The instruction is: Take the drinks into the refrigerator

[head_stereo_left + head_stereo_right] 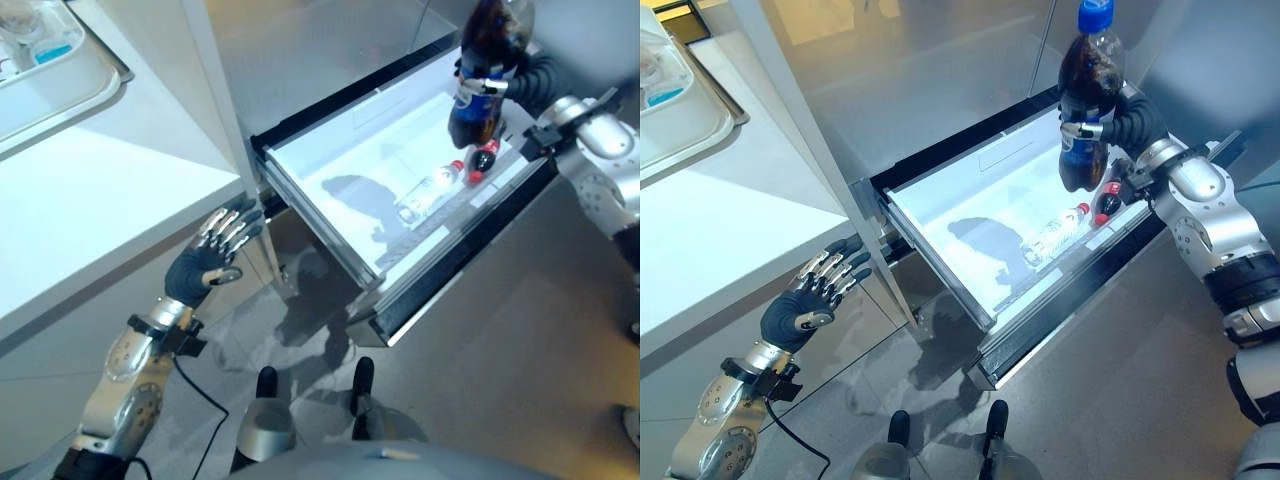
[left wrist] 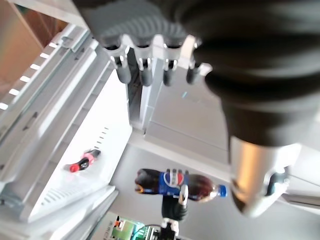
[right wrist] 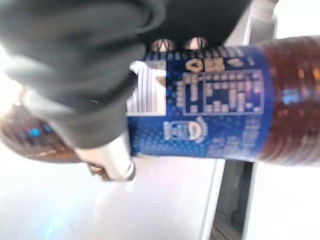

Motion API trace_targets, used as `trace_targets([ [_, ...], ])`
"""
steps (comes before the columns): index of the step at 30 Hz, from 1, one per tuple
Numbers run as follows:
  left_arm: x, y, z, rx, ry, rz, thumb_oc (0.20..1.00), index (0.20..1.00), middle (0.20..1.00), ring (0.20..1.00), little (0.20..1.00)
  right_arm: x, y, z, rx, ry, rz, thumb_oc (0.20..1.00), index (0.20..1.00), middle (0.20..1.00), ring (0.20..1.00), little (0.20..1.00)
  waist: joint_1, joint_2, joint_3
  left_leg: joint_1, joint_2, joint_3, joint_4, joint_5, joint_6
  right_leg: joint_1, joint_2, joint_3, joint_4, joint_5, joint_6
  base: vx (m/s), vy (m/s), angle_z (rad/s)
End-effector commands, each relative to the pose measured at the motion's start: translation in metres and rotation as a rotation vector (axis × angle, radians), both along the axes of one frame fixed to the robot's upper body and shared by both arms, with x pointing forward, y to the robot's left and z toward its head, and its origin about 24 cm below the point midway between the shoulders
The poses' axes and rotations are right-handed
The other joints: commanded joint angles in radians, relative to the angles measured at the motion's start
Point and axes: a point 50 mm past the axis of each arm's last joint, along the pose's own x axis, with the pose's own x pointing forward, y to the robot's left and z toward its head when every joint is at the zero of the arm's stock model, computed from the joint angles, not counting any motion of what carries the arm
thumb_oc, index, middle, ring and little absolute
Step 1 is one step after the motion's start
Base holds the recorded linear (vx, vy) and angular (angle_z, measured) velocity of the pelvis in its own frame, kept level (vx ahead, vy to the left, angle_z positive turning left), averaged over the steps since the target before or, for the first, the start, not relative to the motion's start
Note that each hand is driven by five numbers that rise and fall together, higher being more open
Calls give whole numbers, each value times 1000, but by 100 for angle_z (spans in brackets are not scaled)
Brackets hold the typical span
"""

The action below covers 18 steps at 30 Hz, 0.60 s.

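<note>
cola bottle (image 1: 485, 75) cap cut off, tray (image 1: 60, 85) cropped

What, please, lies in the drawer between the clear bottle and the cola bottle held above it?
In the right eye view, a small red-capped bottle lies between the clear bottle and the cola bottle in the right hand.

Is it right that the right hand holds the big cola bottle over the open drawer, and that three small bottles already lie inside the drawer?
Not quite. The right hand does hold the big cola bottle over the open drawer, but the right eye view shows two small bottles lying inside, not three: a clear water bottle and a small cola bottle.
</note>
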Motion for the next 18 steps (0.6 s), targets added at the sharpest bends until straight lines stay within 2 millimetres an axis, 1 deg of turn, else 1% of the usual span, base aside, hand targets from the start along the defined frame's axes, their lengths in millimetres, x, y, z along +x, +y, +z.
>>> trace_targets([
  [1,-6,-12,27,-12,-123,-79,1000,1000,1000,1000,1000,-21,7,96,76,-345,19,200,200,200,200,200,34,5,-10,-47,-55,-82,5,-9,73,21,-3,-53,142,-113,48,-40,-2,0],
  [3,-4,-13,28,-10,-129,-73,1000,1000,1000,1000,1000,-13,15,90,128,-326,33,200,200,200,200,200,38,4,5,-58,-56,-81,5,-8,75,10,-2,-52,143,-110,47,-42,-5,0],
  [5,-4,-13,30,-7,-139,-73,1000,1000,1000,1000,1000,-9,21,88,145,-317,42,200,200,200,200,200,42,4,14,-65,-56,-82,7,-6,76,3,-1,-51,144,-109,46,-32,-1,-2],
  [9,-2,-15,35,3,-164,-73,1000,1000,1000,1000,1000,5,29,76,188,-264,31,200,200,200,200,200,51,10,39,-84,-56,-80,9,-1,77,-18,1,-50,149,-105,44,-40,-1,-1],
  [10,-2,-16,37,10,-175,-73,1000,1000,1000,1000,1000,9,31,71,180,-241,22,200,200,200,200,200,54,11,46,-89,-56,-81,10,2,77,-22,2,-49,150,-103,44,-26,-1,-4],
  [11,-2,-16,37,10,-175,-72,1000,1000,1000,1000,1000,9,31,71,179,-242,22,200,200,200,200,200,53,11,46,-90,-56,-81,10,2,77,-24,2,-48,151,-104,44,-36,1,-2],
  [12,-2,-17,38,15,-181,-73,1000,1000,1000,1000,1000,15,35,63,150,-204,11,200,200,200,200,200,57,13,59,-98,-54,-80,11,6,76,-33,2,-49,155,-102,44,0,0,0],
  [13,-2,-17,38,15,-182,-72,1000,1000,1000,1000,1000,15,36,63,150,-204,11,200,200,200,200,200,57,13,59,-98,-54,-80,11,6,76,-34,2,-49,156,-102,44,-44,-9,2],
  [14,-3,-18,40,16,-189,-72,1000,1000,1000,1000,1000,21,36,52,107,-158,-13,200,200,200,200,200,60,13,75,-107,-53,-82,13,9,76,-44,3,-49,163,-101,42,-39,-17,0],
  [17,-3,-19,42,13,-202,-70,1000,1000,1000,1000,1000,26,36,41,53,-118,-52,200,200,200,200,200,62,15,99,-125,-53,-85,20,13,76,-62,5,-51,176,-102,41,-39,-17,2],
  [18,-2,-20,43,12,-207,-69,1000,1000,1000,1000,1000,30,34,34,29,-86,-71,200,200,200,200,200,64,16,108,-133,-53,-85,25,14,76,-68,4,-51,179,-101,40,-42,-17,5],
])
